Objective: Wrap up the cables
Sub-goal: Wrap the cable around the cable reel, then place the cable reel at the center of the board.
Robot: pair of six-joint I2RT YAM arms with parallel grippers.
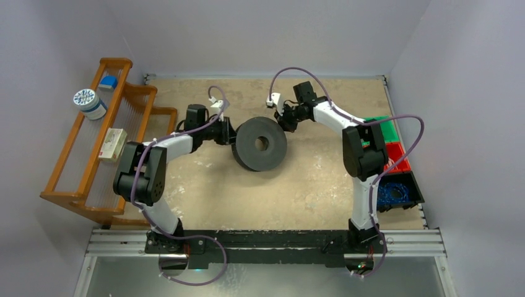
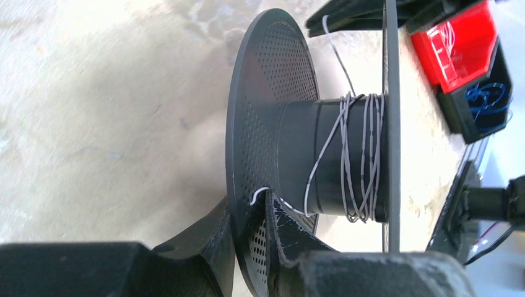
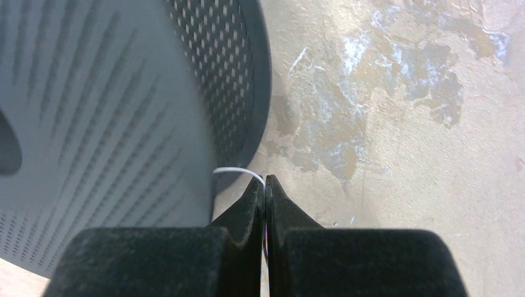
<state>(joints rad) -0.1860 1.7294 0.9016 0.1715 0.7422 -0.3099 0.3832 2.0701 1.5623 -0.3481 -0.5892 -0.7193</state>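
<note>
The left hand (image 2: 251, 213) is clenched on the rim of the dark perforated spool (image 1: 260, 143), which stands tilted on the table (image 1: 309, 192). The cable (image 2: 359, 154) circles the spool's hub in several loose turns, crowded toward one flange. A free strand runs to the right hand (image 3: 265, 185), pinched between its closed fingertips.

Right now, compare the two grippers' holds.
The left gripper clamps the perforated flange of the spool, fingers apart around it; the right gripper has its fingers pressed together, pinching the cable. The left holds the rim; the right sits beside the spool. Both grip something.
</note>
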